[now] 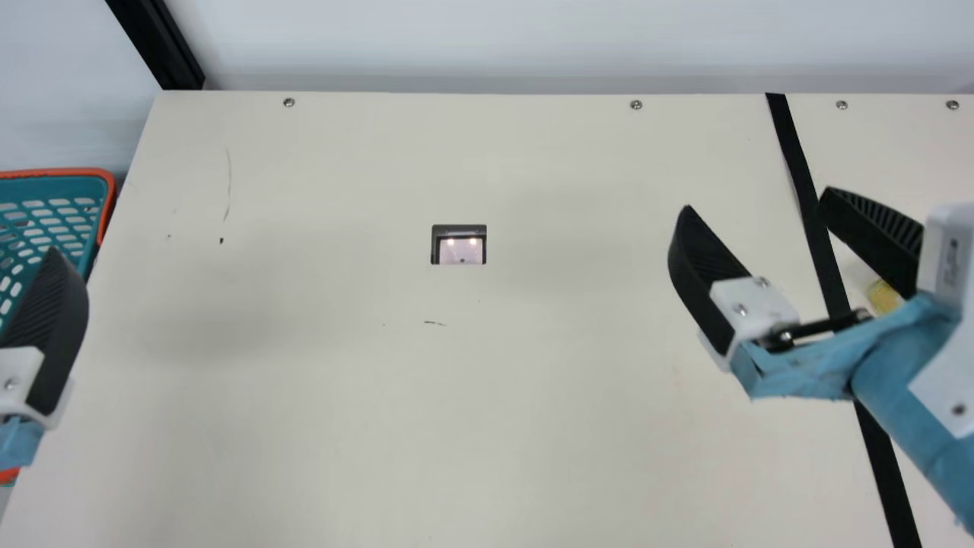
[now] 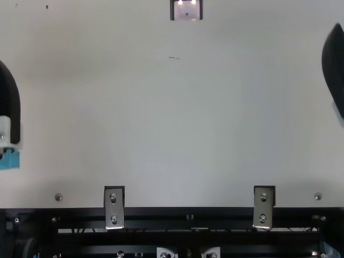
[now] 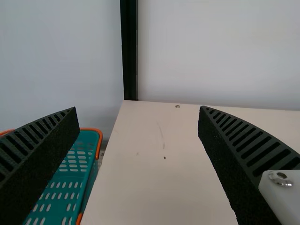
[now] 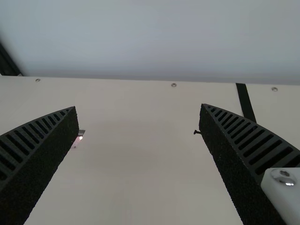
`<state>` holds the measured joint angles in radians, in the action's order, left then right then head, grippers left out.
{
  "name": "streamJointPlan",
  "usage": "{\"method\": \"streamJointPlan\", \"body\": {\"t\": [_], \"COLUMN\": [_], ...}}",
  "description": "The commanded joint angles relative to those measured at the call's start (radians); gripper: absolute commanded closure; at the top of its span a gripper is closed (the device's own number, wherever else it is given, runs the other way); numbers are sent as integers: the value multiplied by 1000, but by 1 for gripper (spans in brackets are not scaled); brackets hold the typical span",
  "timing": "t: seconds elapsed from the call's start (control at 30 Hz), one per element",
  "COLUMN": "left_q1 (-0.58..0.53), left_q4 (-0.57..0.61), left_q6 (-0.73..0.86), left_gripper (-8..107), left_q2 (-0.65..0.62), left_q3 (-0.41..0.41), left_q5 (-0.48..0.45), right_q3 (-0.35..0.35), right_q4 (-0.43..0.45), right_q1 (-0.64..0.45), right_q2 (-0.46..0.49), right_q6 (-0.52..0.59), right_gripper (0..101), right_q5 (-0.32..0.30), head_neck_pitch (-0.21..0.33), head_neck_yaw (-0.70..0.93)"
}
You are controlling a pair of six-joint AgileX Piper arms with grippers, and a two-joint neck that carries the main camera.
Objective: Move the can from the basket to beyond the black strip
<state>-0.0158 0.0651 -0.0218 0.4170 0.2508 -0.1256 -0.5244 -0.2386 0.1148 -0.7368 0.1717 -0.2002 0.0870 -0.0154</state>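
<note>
In the main view, the basket [image 1: 107, 186], teal with an orange rim, is just past the left side of the bench [image 1: 342, 426]. The left end effector [image 1: 47, 327] shows one finger in front of it. The right end effector [image 1: 758, 199] has its fingers wide apart, one on either side of the strip [image 1: 795, 164], with nothing between them. Beyond the strip is a yellow thing [image 1: 883, 297], mostly hidden behind that end effector; I cannot tell whether it is the can. A dark-framed panel [image 1: 459, 243] is at mid-bench, screws [image 1: 636, 105] line the far edge, and a black post [image 1: 163, 46] stands at the far left corner by the pale wall [image 1: 487, 38].

In the top view, one finger of each end effector reaches in, at the left and right edges. Two metal brackets [image 2: 114, 207] [image 2: 264, 207] overlap the near edge of the bench and the black frame [image 2: 188, 219].

In the left wrist view, the left end effector [image 3: 138, 108] is spread wide, holding nothing. One finger covers part of the basket; the post rises behind the bench corner.

In the right wrist view, the right end effector [image 4: 139, 107] is also spread and free, with part of the strip and the panel visible past its fingers.
</note>
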Motion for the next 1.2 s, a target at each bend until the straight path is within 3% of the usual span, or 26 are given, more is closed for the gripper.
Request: {"method": "streamJointPlan", "body": {"t": [0.0,0.27,0.57,0.93,0.97,1.17], "left_q1": [-10,-39,-59,-39,-39,-39], "left_q4": [8,-5,-26,-27,-27,-27], "left_q6": [-13,-21,40,77,77,77], "left_gripper": [9,9,9,9,9,9], "left_q2": [-64,-222,-396,-417,-417,-417], "left_q3": [8,43,25,20,20,20], "left_q5": [-109,-361,-539,-550,-550,-550], "right_q3": [30,119,234,388,357,390], "right_q4": [5,27,43,58,59,60], "right_q1": [-5,-32,-43,-65,-63,-65], "right_q2": [68,250,456,686,646,689], "right_q6": [-6,-46,-106,-173,-166,-178], "right_gripper": [0,0,0,0,0,0], "right_q5": [-20,-97,-166,-189,-193,-197], "head_neck_pitch": [6,6,6,6,6,6], "head_neck_yaw": [5,5,5,5,5,5]}}
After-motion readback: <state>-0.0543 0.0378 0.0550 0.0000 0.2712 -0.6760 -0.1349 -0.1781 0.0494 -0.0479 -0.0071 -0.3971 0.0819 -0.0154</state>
